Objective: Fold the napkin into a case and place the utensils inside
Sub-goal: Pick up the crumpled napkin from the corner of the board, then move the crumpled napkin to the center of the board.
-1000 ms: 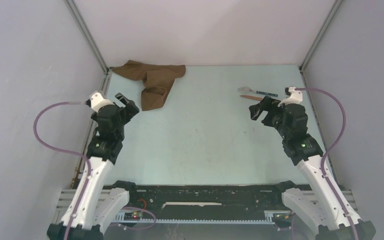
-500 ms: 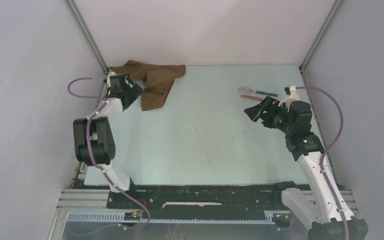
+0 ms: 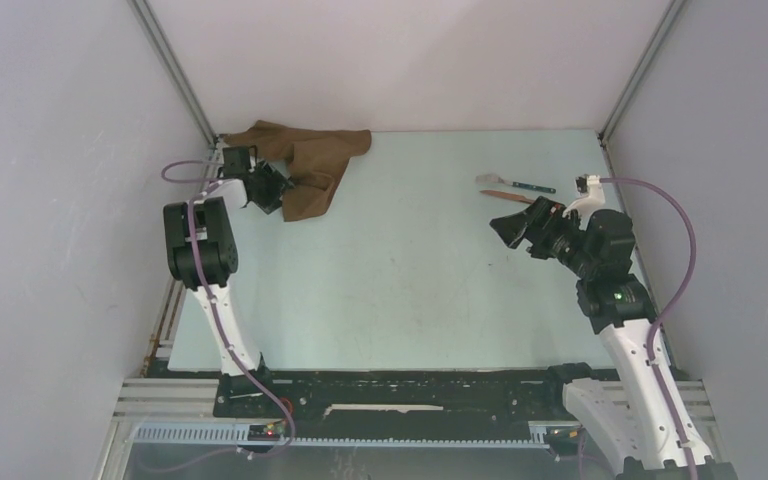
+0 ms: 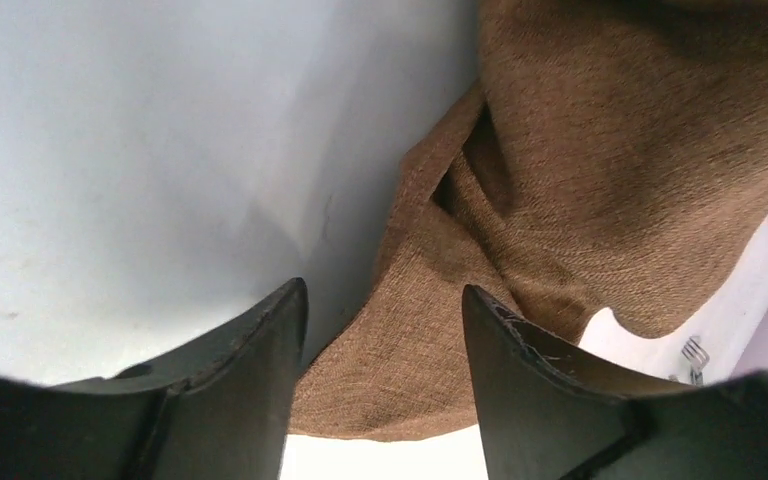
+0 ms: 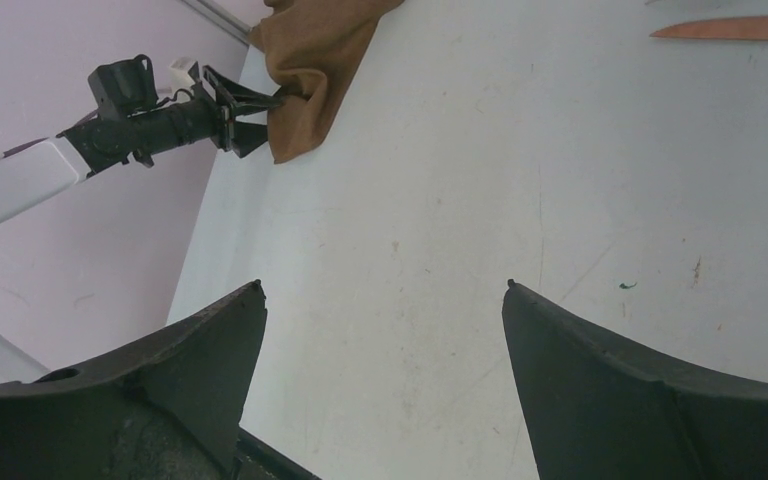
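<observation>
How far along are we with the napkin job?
Nothing finished: the crumpled dark-brown cloth napkin sits unfolded in the far-left corner. In hand: the left gripper, jaws open, straddles its edge. Left: folding it, then loading the silver-headed teal-handled utensil and reddish-brown knife lying far right.

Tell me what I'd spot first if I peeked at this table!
Probably the crumpled brown napkin, bunched in the far left corner, with the left gripper open around its near edge. Next come a silver-headed utensil and a thin reddish-brown knife, lying side by side at the far right, just beyond the open right gripper.
</observation>
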`<state>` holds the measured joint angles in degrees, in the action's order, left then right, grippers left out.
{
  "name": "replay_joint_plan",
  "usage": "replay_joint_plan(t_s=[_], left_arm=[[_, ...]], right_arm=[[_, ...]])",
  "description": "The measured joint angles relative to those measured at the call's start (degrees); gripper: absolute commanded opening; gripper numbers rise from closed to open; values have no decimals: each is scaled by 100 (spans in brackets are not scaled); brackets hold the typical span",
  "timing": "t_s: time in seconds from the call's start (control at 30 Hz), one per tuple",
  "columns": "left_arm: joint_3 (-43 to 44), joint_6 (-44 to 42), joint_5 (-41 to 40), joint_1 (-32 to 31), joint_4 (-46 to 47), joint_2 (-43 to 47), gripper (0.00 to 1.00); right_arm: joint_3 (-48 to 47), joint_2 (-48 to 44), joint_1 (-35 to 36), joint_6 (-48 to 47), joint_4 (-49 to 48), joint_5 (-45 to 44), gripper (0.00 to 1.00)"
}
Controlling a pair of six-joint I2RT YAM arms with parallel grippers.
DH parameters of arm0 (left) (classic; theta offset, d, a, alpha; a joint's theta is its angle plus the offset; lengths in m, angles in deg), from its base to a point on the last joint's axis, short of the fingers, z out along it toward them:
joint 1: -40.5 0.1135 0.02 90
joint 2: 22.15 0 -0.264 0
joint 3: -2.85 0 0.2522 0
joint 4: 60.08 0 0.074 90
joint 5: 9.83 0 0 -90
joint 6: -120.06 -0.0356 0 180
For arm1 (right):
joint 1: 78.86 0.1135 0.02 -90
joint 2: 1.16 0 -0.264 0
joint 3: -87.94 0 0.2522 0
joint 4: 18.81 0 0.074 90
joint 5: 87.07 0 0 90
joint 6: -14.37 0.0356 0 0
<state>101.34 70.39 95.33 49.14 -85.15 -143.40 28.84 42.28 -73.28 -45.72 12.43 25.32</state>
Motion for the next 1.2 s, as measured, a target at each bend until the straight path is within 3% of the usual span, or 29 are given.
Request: replay_joint_plan(t_s=[0.13,0.27,0.43,0.63,0.73,0.77,0.87,1.0,1.2], left_arm=[[-61,317,302,0,2,-37,18],[-702,708,623,-26,503,221,1],[-3200,1410,654,-284,1084,2079,0],[-5619,1869,763,-767,1346,5608,0],[-6295,1786,649,-723,188,7547,0],[-6369,1707,494,-704,-605,8349,0],[-6172,1596,-26,-691,-2173,9628,0],[-5689,1462,-623,-743,-3792,10137,0],[-4544,1248,-2063,-778,-5268,10362,0]], right_arm=[[0,116,0,0,-15,9,92],[20,431,68,-7,-68,26,91],[136,1025,590,-50,-201,-98,87],[157,2120,1740,11,-551,-190,84],[157,2669,2118,249,-964,-188,83],[157,2892,2227,396,-1158,-243,82],[151,3563,2535,962,-1674,-619,79],[-387,4734,2962,1674,-1768,-1436,68],[-2876,6417,3383,2308,-350,-2955,76]])
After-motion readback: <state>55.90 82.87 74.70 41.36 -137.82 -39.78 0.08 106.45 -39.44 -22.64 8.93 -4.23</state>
